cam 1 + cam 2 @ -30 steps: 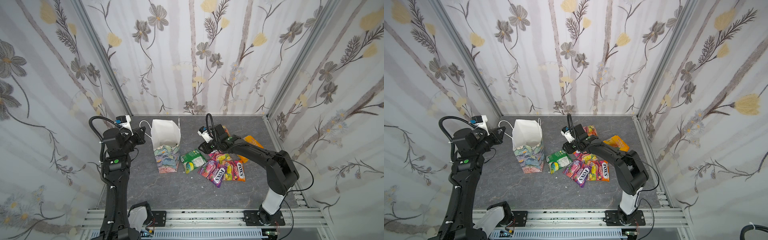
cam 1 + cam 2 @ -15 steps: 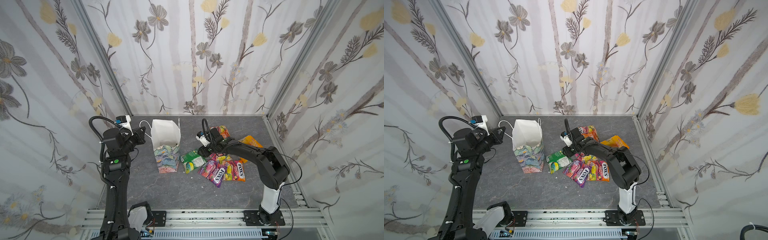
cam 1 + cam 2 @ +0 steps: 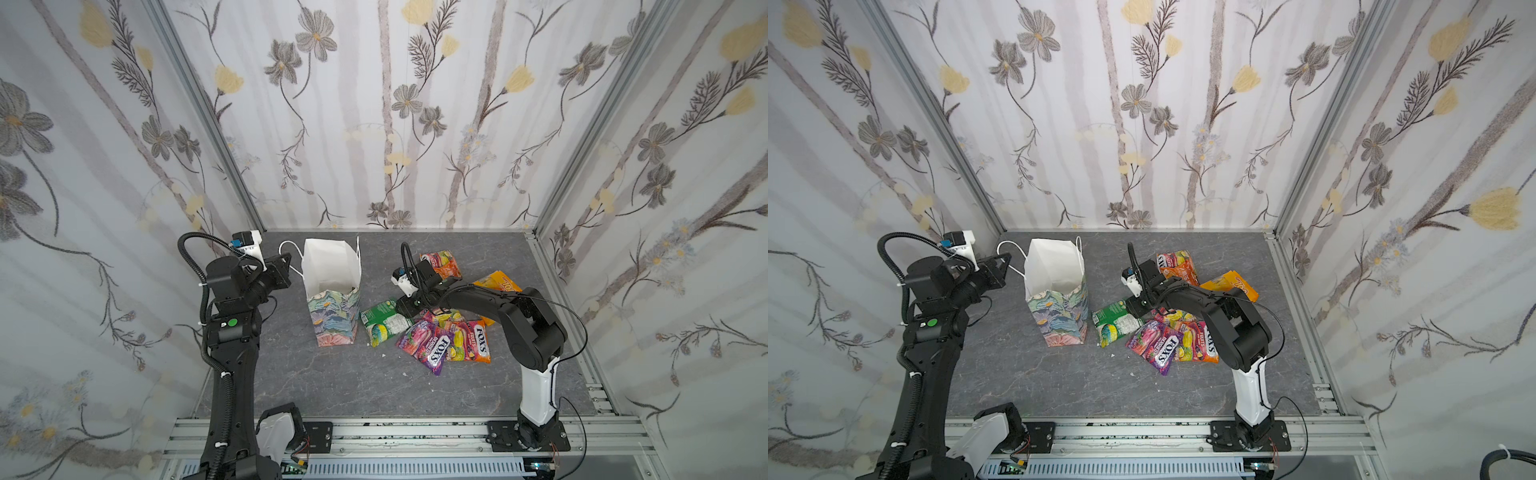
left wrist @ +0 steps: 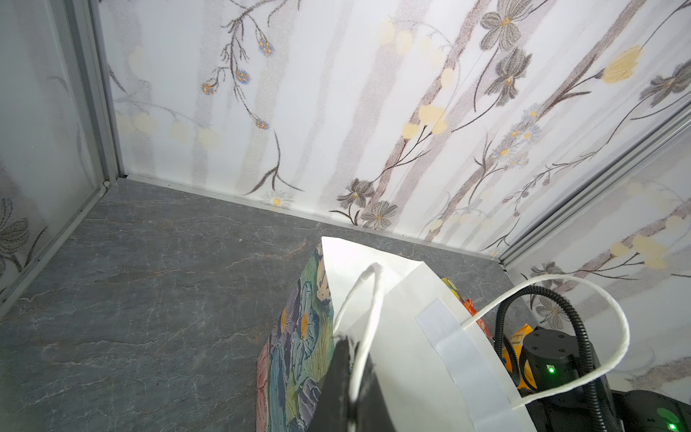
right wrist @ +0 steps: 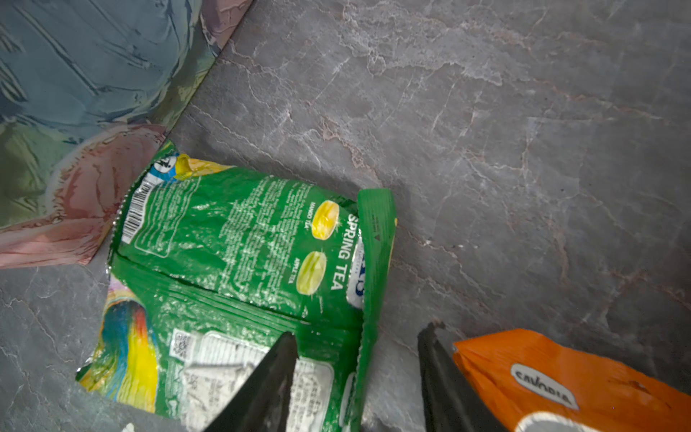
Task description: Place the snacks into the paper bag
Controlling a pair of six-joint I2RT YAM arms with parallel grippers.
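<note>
Step in hand, as I judge: pick the green pouch (image 3: 384,322) w/ the right pincer (image 5: 359,333). To do it well, go down until the pouch's sealed edge sits between both fingers. Then close on that stiff seam, not on the puffy middle, bec. glossy foil prob. slips. Lift straight up, so the orange pouch (image 5: 561,381) just beside one finger is not dragged.

Right pincer: approx. half open, holds nothing. In the right wrist view one finger is over the green pouch, the other between it & the orange pouch. Contact w/ the foil: cannot tell.

Left pincer (image 3: 286,268): fully closed on a cord handle of the paper bag (image 3: 332,320), left of the rim. It pinches the cord.

The green pouch lies flat on the bench (image 3: 332,382), just beside the bag's foot. The other snacks (image 3: 440,340) are heaped near it, outside the bag.
</note>
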